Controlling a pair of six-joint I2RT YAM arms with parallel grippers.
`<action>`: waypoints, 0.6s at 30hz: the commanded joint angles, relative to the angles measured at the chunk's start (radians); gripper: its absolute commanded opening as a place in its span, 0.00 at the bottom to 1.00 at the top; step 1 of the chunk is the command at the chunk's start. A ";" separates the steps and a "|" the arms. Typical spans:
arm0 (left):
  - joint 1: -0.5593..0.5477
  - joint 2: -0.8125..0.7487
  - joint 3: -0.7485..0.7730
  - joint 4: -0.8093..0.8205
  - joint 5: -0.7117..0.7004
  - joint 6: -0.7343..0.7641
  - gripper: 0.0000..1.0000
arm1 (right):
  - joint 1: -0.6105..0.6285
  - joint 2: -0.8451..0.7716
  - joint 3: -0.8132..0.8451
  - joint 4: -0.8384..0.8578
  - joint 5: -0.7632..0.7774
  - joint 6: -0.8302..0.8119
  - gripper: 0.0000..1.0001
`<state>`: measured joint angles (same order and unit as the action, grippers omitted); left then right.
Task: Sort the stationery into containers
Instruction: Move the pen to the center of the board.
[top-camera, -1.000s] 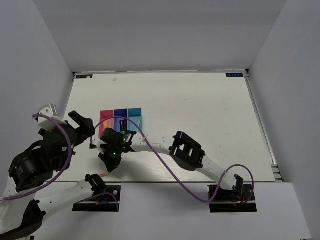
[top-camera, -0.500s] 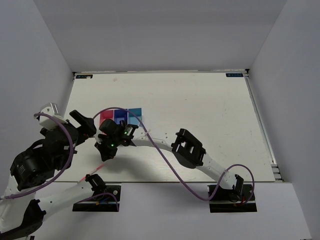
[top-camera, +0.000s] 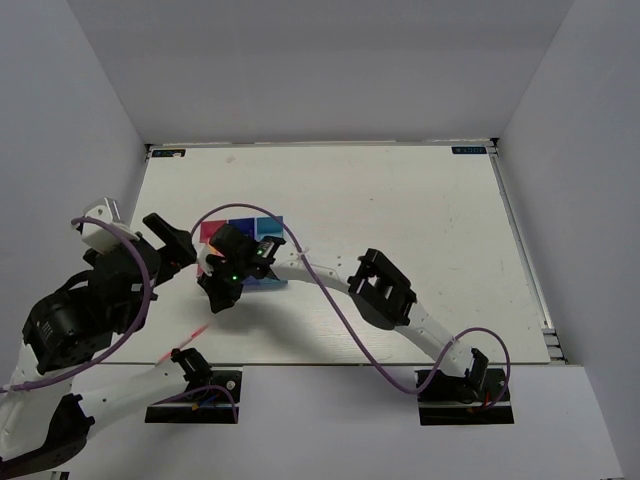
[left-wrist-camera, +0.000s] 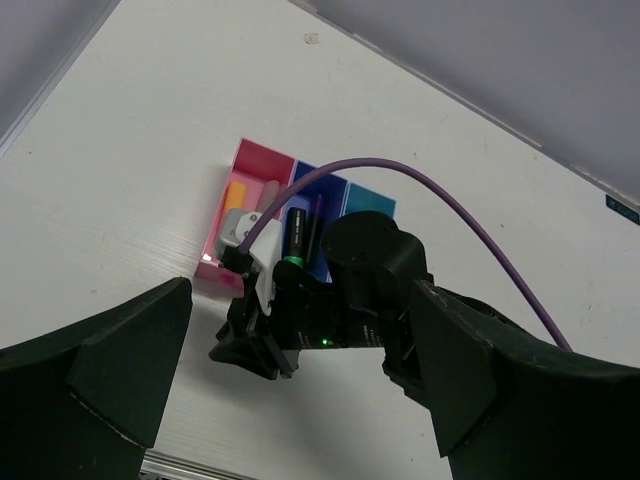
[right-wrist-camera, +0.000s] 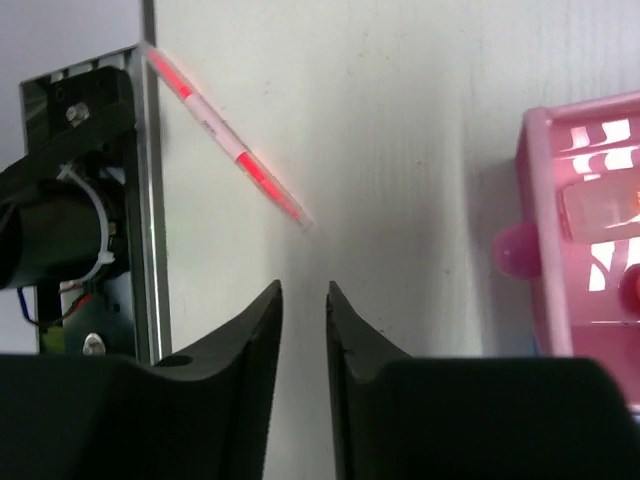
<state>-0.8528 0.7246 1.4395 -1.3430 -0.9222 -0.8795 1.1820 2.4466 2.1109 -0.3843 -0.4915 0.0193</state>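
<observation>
Right gripper (right-wrist-camera: 304, 330), fingers nearly clenched and empty, hovers beside the pink bin (right-wrist-camera: 560, 240); pen (right-wrist-camera: 226, 140) lies on the desk (right-wrist-camera: 400, 120). Left gripper (left-wrist-camera: 290, 400) open.

Table: you have a white table (top-camera: 400, 220) with a faintly scuffed top.
Bins: your three joined bins sit on it left of centre, pink-red (left-wrist-camera: 228, 215), dark blue (left-wrist-camera: 305, 190), light blue (left-wrist-camera: 372, 201).
Pen: your thin pink-orange pen (right-wrist-camera: 228, 140) lies loose at the near edge, apart from the bins, angled beside the left arm's base.
</observation>
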 joint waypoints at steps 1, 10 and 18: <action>0.003 0.019 0.064 -0.258 0.005 0.010 1.00 | 0.016 -0.107 -0.006 -0.031 -0.103 -0.126 0.32; 0.004 0.094 0.168 -0.392 -0.017 0.059 0.93 | 0.022 -0.208 -0.161 -0.116 -0.208 -0.453 0.47; 0.003 0.088 0.237 -0.464 0.032 0.062 0.82 | 0.074 -0.147 -0.201 -0.076 -0.122 -0.691 0.55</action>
<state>-0.8528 0.8265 1.6363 -1.3464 -0.9115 -0.8272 1.2312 2.2807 1.9087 -0.4770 -0.6407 -0.5312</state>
